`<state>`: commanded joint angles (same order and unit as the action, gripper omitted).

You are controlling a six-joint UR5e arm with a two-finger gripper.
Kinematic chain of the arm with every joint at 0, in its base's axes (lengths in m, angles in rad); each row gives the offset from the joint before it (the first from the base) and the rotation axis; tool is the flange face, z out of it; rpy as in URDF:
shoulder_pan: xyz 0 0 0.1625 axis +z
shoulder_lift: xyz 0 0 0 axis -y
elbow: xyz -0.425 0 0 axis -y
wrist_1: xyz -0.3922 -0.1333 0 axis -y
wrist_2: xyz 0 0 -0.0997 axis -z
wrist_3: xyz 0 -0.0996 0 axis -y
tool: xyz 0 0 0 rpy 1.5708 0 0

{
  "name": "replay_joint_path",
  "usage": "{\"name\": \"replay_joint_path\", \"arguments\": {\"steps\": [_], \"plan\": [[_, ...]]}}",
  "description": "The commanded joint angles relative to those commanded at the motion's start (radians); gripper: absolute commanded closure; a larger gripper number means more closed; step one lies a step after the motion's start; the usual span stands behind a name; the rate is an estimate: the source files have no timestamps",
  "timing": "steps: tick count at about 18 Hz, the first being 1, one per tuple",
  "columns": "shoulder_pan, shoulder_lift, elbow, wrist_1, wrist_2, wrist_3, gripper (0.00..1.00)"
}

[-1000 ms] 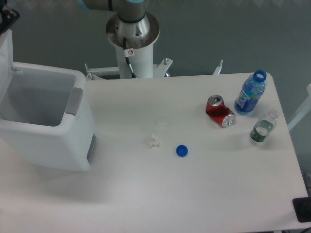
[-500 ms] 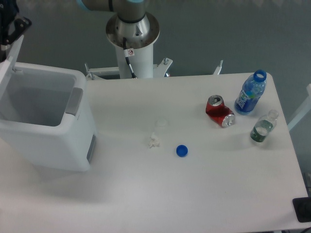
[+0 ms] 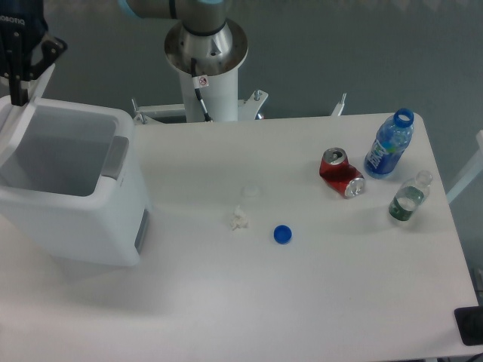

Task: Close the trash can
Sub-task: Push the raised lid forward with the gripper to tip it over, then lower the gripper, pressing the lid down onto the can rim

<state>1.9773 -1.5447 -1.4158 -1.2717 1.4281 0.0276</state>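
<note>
Trash can point(image 3: 72, 192): big white plastic bin w/ rounded corners, sits at the left edge of the tabletop point(image 3: 302, 286), by far the largest thing on it. Still open; inside looks bare, greyish-white. Grey latch tab point(image 3: 115, 157) on the rim facing the table's middle, darker grey patch low on that same side wall. Flat white lid point(image 3: 16, 124) is raised at the far-left side, tilted inward over the opening, only partly in frame.

Gripper point(image 3: 21, 64): dark, at the top-left corner, right at the lid's upper edge, seems to touch it. Fingers are nearly closed.

Mid-table: small white crumpled scrap point(image 3: 240, 219), blue bottle cap point(image 3: 283, 234) just beside it. Near the right edge: dented red soda can point(image 3: 341, 173) on its side, blue uncapped bottle point(image 3: 389, 145) upright beside it, small clear bottle point(image 3: 408, 197) w/ green label closer to the edge. Arm's base post point(image 3: 206, 64) stands behind the far edge.
</note>
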Motion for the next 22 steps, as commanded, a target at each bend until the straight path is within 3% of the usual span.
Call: {"name": "replay_joint_path", "arguments": {"steps": [4,22], "plan": [[0.035,-0.002,-0.026,0.006,-0.005,0.012,0.89],[0.066,-0.017,-0.072,0.011,-0.006,0.032,0.89]]}}
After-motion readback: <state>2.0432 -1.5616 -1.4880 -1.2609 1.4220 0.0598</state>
